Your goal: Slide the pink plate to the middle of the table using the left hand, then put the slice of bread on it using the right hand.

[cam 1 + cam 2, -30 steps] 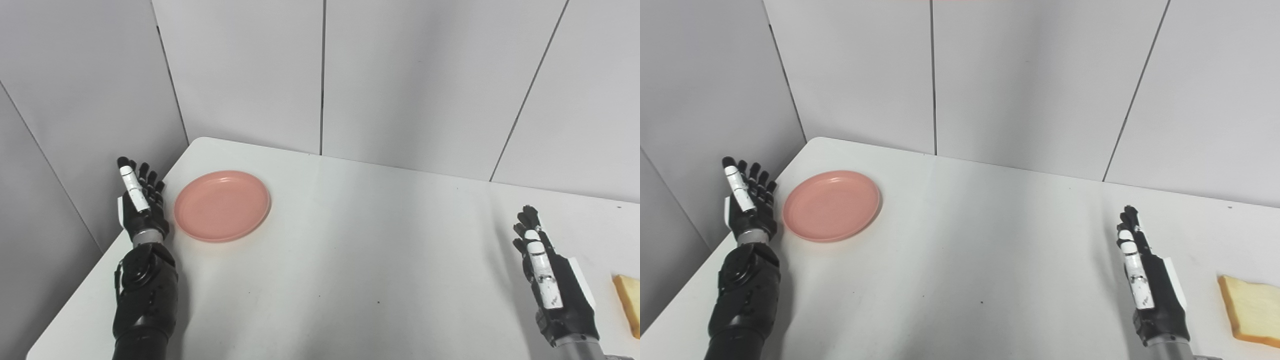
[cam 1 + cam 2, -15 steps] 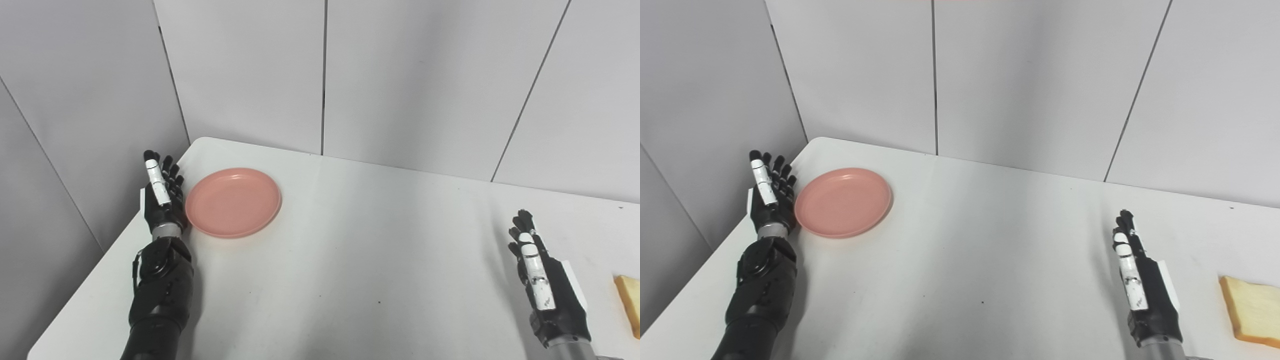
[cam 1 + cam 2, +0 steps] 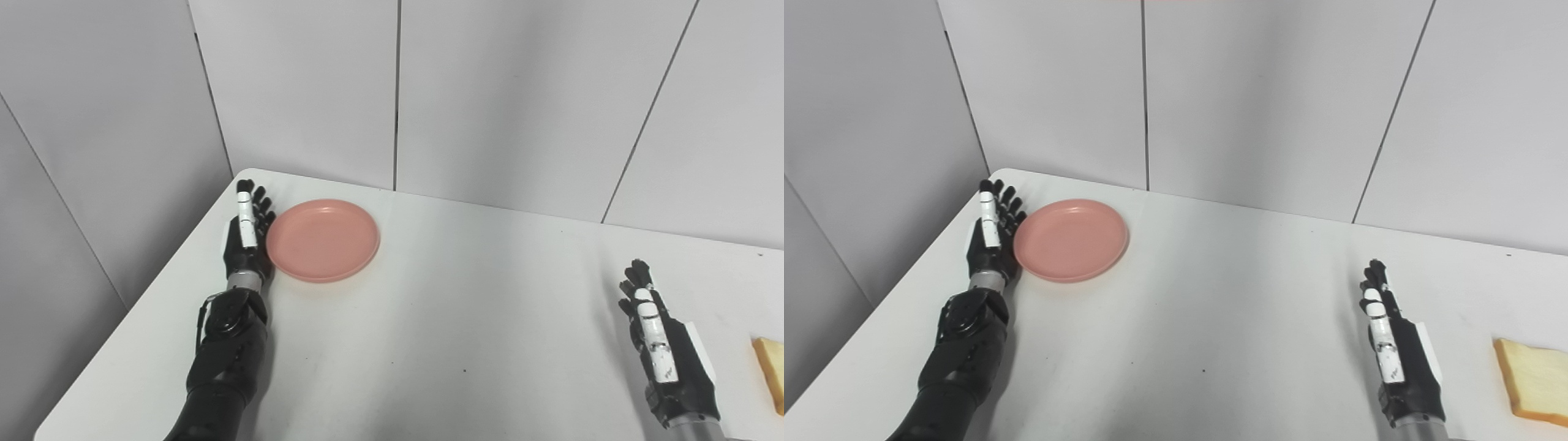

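Left eye view and right eye view agree on one scene. Pink plate (image 3: 323, 239) lies flat on the white desk (image 3: 441, 343) in its far left part, close to the far left corner and left of the desk's middle. It is round, shallow and bare inside.

Just beside the plate's left rim stands the left hand (image 3: 247, 236), set on edge with the palm turned toward the plate. Its fingers (image 3: 245, 211) are stretched out straight, side by side, and point toward the far edge of the desk; they grip nothing. Palm and rim look to be touching, though the pictures do not settle whether a small gap lies between them. A black forearm runs from this hand toward the near left of the desk.

Well apart from the plate, at the near right, the right hand (image 3: 1396, 352) also stands on edge with its fingers extended and loosely together, pointing far, and it is empty too. To its right, near the right edge of the desk, lies the slice of bread (image 3: 1532, 381), flat, pale yellow with a browner crust; hand and bread are apart. In the left eye view only a strip of the bread shows at the picture's edge.

Behind the desk rise plain grey wall panels (image 3: 502, 98) with dark seams.
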You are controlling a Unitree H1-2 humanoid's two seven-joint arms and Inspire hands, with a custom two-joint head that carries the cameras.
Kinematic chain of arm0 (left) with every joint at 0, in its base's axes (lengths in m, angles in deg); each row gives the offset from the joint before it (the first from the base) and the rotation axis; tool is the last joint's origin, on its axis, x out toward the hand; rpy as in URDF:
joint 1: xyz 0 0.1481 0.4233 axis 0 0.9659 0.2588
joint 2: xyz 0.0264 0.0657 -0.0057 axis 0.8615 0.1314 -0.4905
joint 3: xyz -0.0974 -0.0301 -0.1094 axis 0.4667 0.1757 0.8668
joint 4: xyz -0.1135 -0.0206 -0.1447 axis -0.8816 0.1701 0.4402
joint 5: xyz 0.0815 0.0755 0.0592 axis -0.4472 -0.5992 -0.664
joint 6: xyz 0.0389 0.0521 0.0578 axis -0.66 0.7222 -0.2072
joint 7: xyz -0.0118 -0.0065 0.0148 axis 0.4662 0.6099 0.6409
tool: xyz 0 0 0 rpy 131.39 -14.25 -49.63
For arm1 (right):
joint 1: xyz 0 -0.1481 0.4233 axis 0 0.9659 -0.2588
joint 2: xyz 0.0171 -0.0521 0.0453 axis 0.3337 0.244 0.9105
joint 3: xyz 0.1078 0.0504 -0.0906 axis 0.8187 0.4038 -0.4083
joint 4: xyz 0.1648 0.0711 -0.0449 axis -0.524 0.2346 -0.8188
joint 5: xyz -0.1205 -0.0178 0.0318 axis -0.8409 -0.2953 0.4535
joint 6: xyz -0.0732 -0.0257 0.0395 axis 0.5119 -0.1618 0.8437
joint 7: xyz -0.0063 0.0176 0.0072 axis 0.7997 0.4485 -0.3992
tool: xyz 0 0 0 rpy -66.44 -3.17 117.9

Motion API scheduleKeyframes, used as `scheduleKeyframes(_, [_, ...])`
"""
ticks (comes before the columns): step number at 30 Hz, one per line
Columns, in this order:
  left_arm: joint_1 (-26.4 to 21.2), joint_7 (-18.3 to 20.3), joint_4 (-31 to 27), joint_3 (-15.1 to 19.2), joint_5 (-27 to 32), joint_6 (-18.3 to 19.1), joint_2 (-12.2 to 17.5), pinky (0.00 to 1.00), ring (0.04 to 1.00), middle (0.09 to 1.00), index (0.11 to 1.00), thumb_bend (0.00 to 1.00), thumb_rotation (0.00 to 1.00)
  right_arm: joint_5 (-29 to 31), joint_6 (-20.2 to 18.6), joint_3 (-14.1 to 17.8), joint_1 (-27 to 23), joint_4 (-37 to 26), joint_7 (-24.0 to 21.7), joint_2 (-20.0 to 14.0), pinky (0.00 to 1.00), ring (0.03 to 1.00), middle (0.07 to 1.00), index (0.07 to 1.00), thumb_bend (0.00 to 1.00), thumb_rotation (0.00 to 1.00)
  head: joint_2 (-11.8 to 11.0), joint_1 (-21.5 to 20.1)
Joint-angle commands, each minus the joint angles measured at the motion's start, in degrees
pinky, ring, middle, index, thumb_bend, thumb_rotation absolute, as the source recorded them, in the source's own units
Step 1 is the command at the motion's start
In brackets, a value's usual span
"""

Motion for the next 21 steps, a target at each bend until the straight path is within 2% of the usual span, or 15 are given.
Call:
scheduleKeyframes(1, [-0.4, 0.9, 1.7, -0.9, -0.7, 2.8, -0.3, 0.98, 0.976, 0.981, 0.992, 0.77, 1.0, 0.6, 3.4, 0.2, -1.3, -0.4, -0.2, 0.0, 1.0, 1.0, 1.0, 1.0, 0.0, 1.0, -0.1, -1.5])
scheduleKeyframes(2, [-0.4, 1.1, 1.9, -1.1, -0.7, 2.9, -0.4, 0.97, 0.971, 0.974, 0.986, 0.81, 0.99, 0.3, 3.6, 0.1, -1.2, -0.1, -0.1, -0.1, 1.0, 1.0, 1.0, 1.0, 0.01, 1.0, -0.2, -1.7])
scheduleKeyframes(5, [0.2, 1.4, 0.2, -2.1, -1.0, 3.9, -1.1, 0.97, 0.975, 0.974, 0.987, 0.85, 0.98, -1.3, 5.1, -0.3, -1.2, 1.6, 0.4, -0.2, 1.0, 1.0, 1.0, 1.0, 0.03, 1.0, -0.3, -3.3])
scheduleKeyframes(8, [0.8, 1.6, -1.2, -2.8, -1.5, 4.5, -1.5, 0.99, 0.985, 0.977, 0.977, 0.81, 0.99, -2.3, 6.3, -0.5, -1.2, 3.0, 0.6, -0.1, 1.0, 1.0, 1.0, 1.0, 0.07, 1.0, -0.2, -5.1])
scheduleKeyframes(9, [0.9, 2.0, -1.1, -3.1, -1.7, 4.3, -1.5, 0.98, 0.978, 0.971, 0.966, 0.81, 0.99, -2.2, 6.8, -0.6, -1.2, 3.4, 0.6, 0.1, 1.0, 1.0, 1.0, 1.0, 0.09, 1.0, 0.0, -6.8])
scheduleKeyframes(12, [1.4, 4.0, -1.7, -4.4, -2.3, 4.4, -1.3, 0.99, 0.982, 0.977, 0.972, 0.8, 1.0, -1.6, 7.6, -0.6, -1.2, 4.2, 0.5, 0.6, 1.0, 1.0, 1.0, 1.0, 0.13, 1.0, 0.1, -8.7])
scheduleKeyframes(13, [1.6, 4.9, -2.0, -4.6, -2.1, 4.6, -1.2, 0.99, 0.989, 0.984, 0.983, 0.8, 1.0, -1.9, 7.8, -0.8, -1.2, 4.4, 0.5, 0.7, 1.0, 1.0, 1.0, 1.0, 0.14, 1.0, 0.5, -10.8])
scheduleKeyframes(18, [2.3, 6.5, -4.9, -4.5, -0.5, 6.8, -1.9, 0.98, 0.982, 0.976, 0.981, 0.79, 1.0, -5.2, 9.2, -1.7, -1.3, 6.1, 2.2, 1.2, 0.99, 1.0, 1.0, 1.0, 0.2, 1.0, 1.3, -13.6])
scheduleKeyframes(21, [3.5, 9.1, -8.0, -5.1, 0.8, 8.6, -2.1, 0.99, 0.991, 0.985, 0.995, 0.79, 1.0, -6.6, 9.8, -2.0, -1.6, 6.9, 2.9, 1.5, 0.98, 0.996, 1.0, 1.0, 0.22, 1.0, 2.4, -15.1])
